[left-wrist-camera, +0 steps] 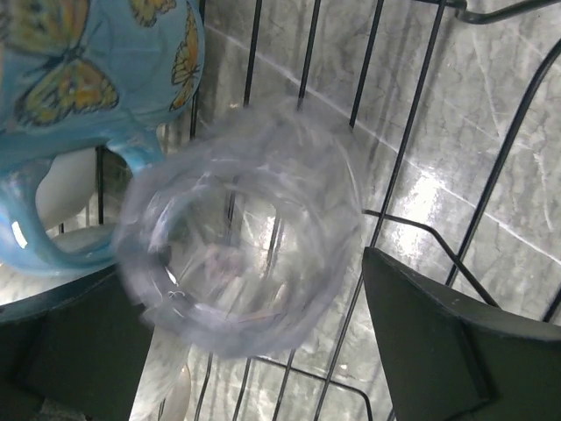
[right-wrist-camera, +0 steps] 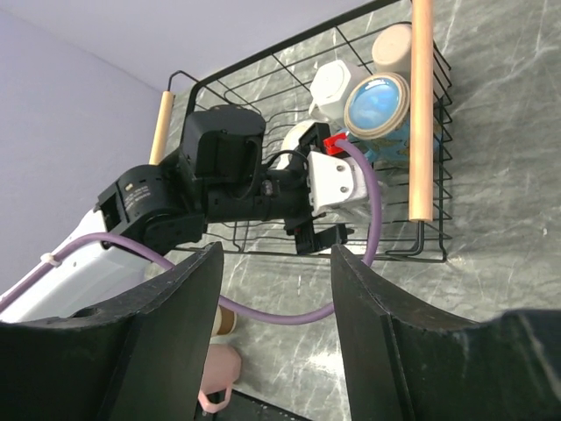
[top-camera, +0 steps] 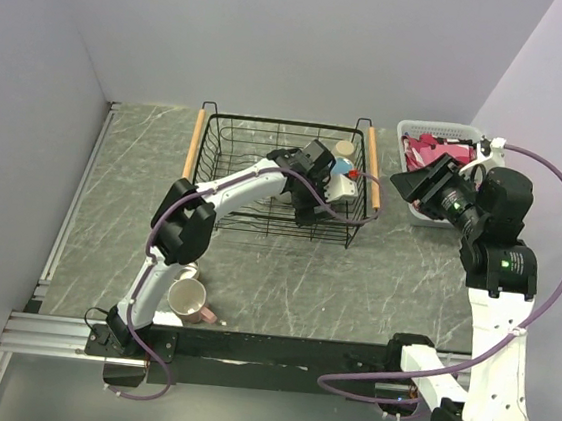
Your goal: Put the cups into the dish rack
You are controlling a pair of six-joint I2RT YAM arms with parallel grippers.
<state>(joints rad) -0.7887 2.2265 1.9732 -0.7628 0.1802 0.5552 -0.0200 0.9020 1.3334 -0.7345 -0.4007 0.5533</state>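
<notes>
From above, the left gripper [top-camera: 304, 208] reaches down into the large black wire dish rack with two light wooden handles [top-camera: 280, 122], which stands on the grey marbled table [top-camera: 353, 289]; a tan cup [top-camera: 345, 149] and a blue butterfly-printed mug [top-camera: 345, 167] sit in the rack's far right corner; a pink mug [top-camera: 189, 303] stands on the table outside the rack, near the left arm's base; the right gripper [top-camera: 411, 184] hangs above the table between the rack and a white plastic basket [top-camera: 417, 127].

At the left wrist, a clear glass [left-wrist-camera: 241, 254], just let go, is still moving over the rack's wires, blurred while the wires are sharp; the dark fingers [left-wrist-camera: 438, 342] are spread on either side of it, and the blue mug stands just beside it.

At the right wrist, the right gripper's fingers [right-wrist-camera: 377, 324] stand wide apart, holding nothing; beyond them, a white mug [right-wrist-camera: 337, 83] sits base up in the rack next to the blue mug, the tan cup behind it.
</notes>
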